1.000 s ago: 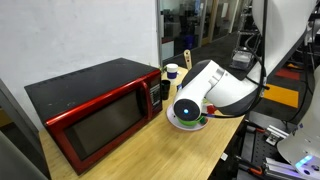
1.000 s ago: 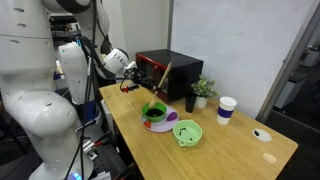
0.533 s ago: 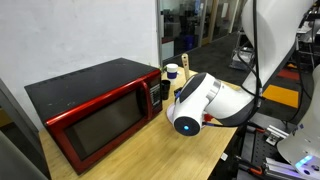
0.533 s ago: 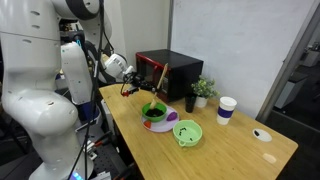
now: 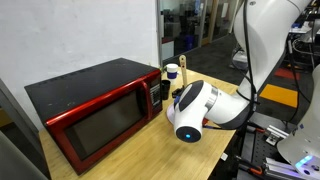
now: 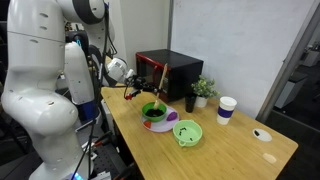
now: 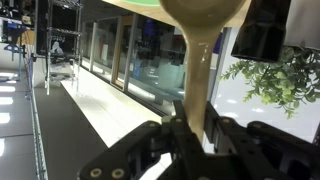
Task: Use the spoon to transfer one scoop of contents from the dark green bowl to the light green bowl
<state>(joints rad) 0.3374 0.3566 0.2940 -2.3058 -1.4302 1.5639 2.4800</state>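
Observation:
My gripper (image 7: 196,125) is shut on the handle of the pale wooden spoon (image 7: 203,40), whose round head fills the top of the wrist view. In an exterior view the gripper (image 6: 130,89) is left of the dark green bowl (image 6: 154,114), which holds dark contents (image 6: 153,112). The small light green bowl (image 6: 187,132) stands beside it, nearer the table's front. In the other exterior view the robot's wrist (image 5: 190,112) hides both bowls and part of the spoon.
A red microwave (image 5: 95,110) stands at the back of the wooden table (image 6: 235,150). A small plant (image 6: 203,90), a black cup (image 6: 190,102) and a white cup with a blue band (image 6: 226,108) stand near the bowls.
The arm has moved lower and toward the dark green bowl with the spoon still in the gripper. The bowls have not moved.

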